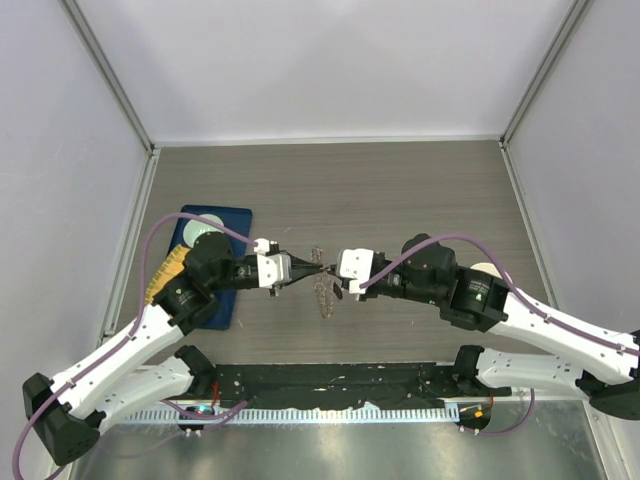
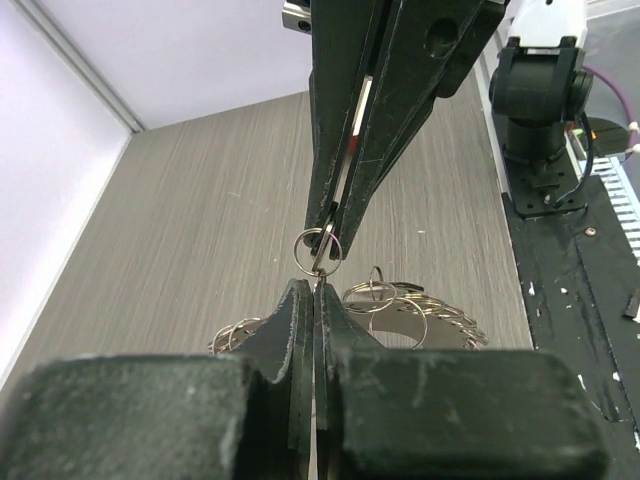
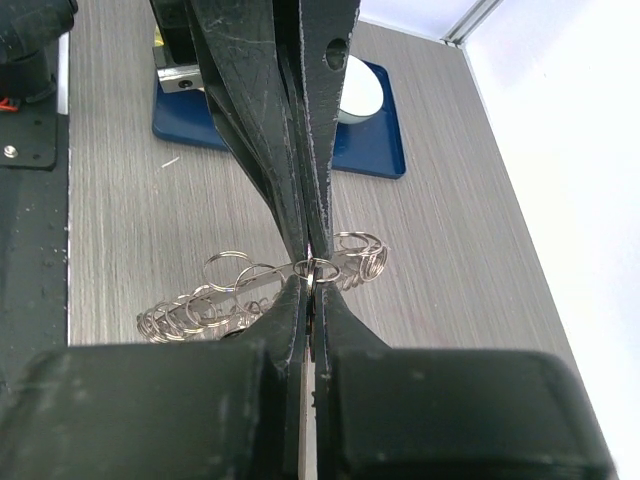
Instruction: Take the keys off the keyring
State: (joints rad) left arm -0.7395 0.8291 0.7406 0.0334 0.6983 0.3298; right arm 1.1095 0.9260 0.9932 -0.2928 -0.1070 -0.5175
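Left wrist view: left end effector (image 2: 314,288) and right end effector (image 2: 327,215) are both clamped shut, tip to tip, on one small loop (image 2: 318,246) at the edge of the keyring (image 2: 420,308). Keyring body runs near-to-far, crosswise to the line between the arms and right under the tips, so neither arm is nearer. It's lifted, not resting on the bench (image 2: 200,200). No keys are on it, only small rings. Left of the arms, blue tray (image 1: 232,222) carries a pale dish (image 1: 208,233), its contents mostly hidden.
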